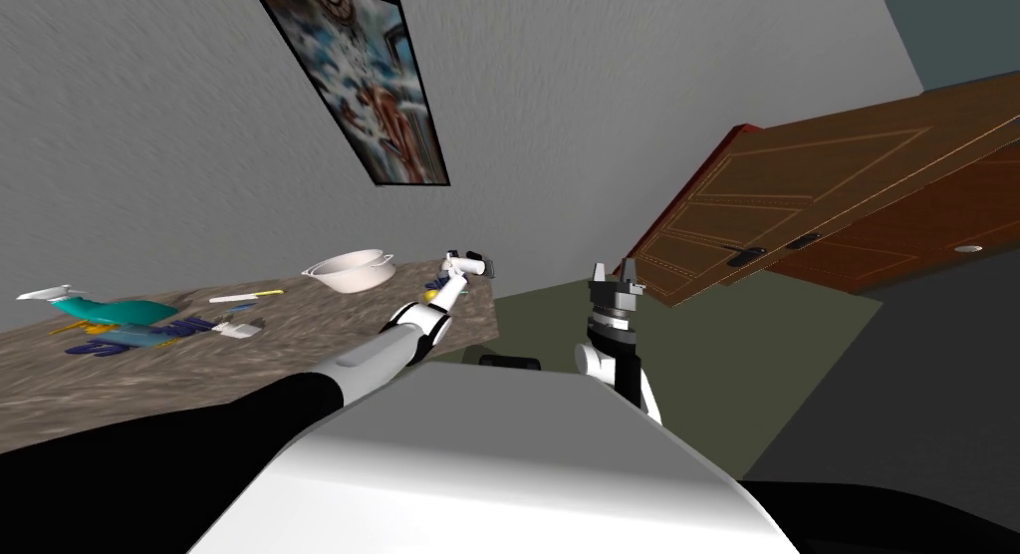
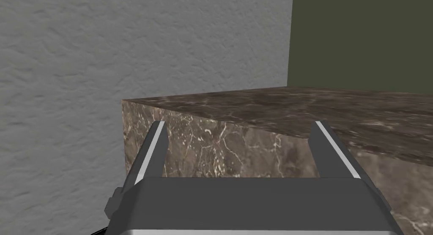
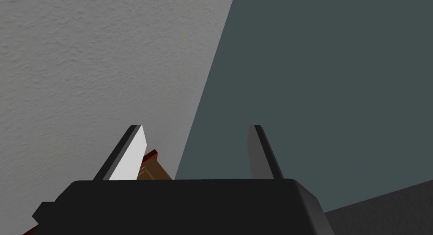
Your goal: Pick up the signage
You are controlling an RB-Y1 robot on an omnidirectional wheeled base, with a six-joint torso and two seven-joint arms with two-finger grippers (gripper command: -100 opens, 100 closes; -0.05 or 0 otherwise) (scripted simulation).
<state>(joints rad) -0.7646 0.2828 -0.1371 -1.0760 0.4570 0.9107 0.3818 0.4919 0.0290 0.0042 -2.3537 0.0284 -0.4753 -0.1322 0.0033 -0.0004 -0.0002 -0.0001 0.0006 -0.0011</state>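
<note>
Left arm stretched to a table (image 2: pixel 296 103) corner
Left end effector (image 2: pixel 239 123) and right end effector (image 3: pixel 195 127) held apart; white bowl (image 1: pixel 349 271) at the table's wall edge

A home: marble counter (image 1: pixel 120 389), framed picture (image 1: pixel 364 80), panelled wooden door (image 1: pixel 817 199).

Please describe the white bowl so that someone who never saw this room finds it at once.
Look at the brown marbled counter against the grey wall, beneath the framed picture. The bowl stands on its wall side, between the teal bottle and the left gripper. It is the only round, white, open vessel; its neighbours are small, flat or coloured.
</note>
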